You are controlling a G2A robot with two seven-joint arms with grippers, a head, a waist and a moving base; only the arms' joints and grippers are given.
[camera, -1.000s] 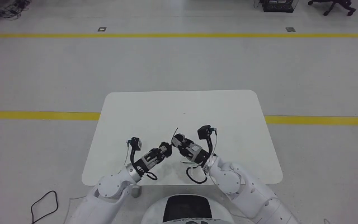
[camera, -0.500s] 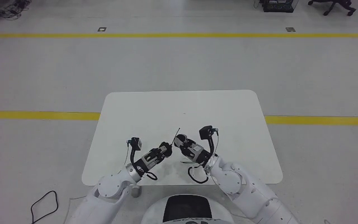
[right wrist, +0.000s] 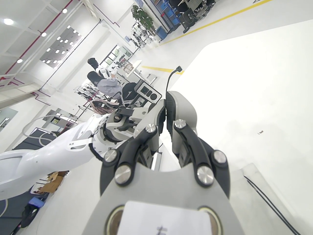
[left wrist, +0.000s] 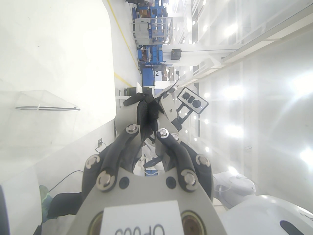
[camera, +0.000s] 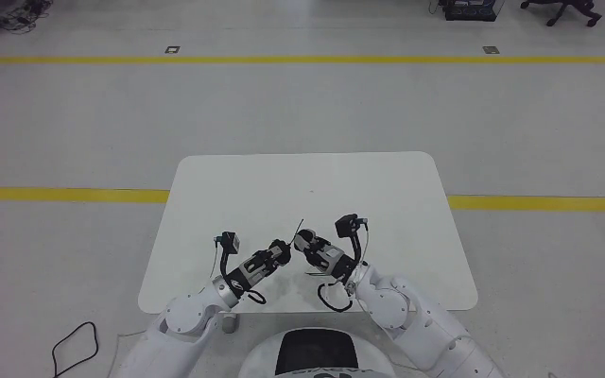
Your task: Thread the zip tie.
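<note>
A thin black zip tie [camera: 299,229] sticks up over the white table [camera: 378,189] between my two grippers, near the front edge. My right gripper [right wrist: 166,99] is shut on the zip tie [right wrist: 168,81]; its strap curves out past the fingertips and ends in the small square head. My left gripper [left wrist: 146,103] is shut too, and a short black strip of the zip tie [left wrist: 130,100] pokes out at its tips. Seen from above, the left gripper [camera: 284,249] and right gripper [camera: 299,241] nearly touch, tip to tip.
A clear tray [left wrist: 49,99] holding a spare black zip tie [left wrist: 46,108] sits on the table close to the arms; the clear tray [right wrist: 254,172] also lies beside my right wrist. The far half of the table is bare white surface.
The upright end of the zip tie has tilted slightly to the right, and the right gripper has shifted a little with it. The left arm has stayed put.
</note>
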